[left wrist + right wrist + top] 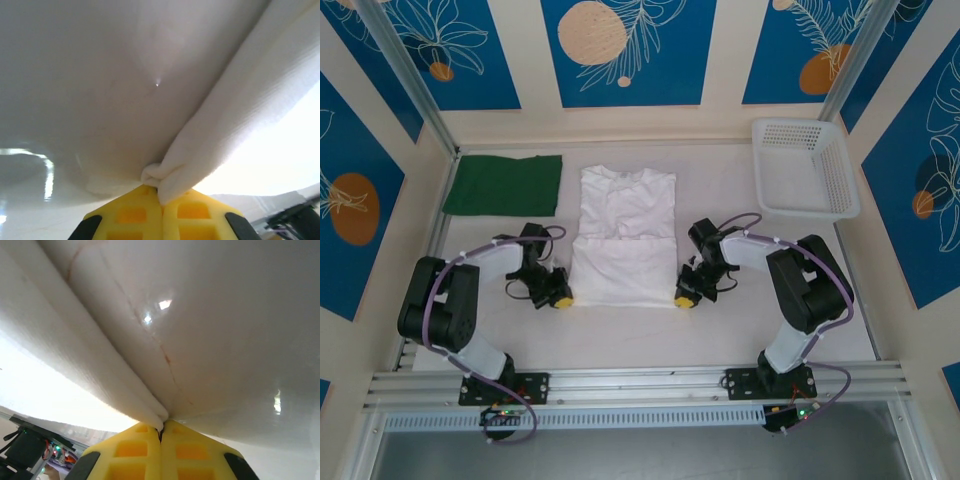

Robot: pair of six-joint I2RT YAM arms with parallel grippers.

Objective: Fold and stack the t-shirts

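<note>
The white t-shirt lies flat in the middle of the table, sleeves folded in, collar at the far end. My left gripper is shut on its near left corner, and the left wrist view shows bunched white cloth pinched between the yellow fingers. My right gripper is shut on the near right corner; a folded white edge runs into its closed yellow fingers. The dark green t-shirt lies folded at the far left.
A white plastic mesh basket stands at the far right. Blue patterned wall panels enclose the table, with metal posts at the back corners and an aluminium rail along the near edge.
</note>
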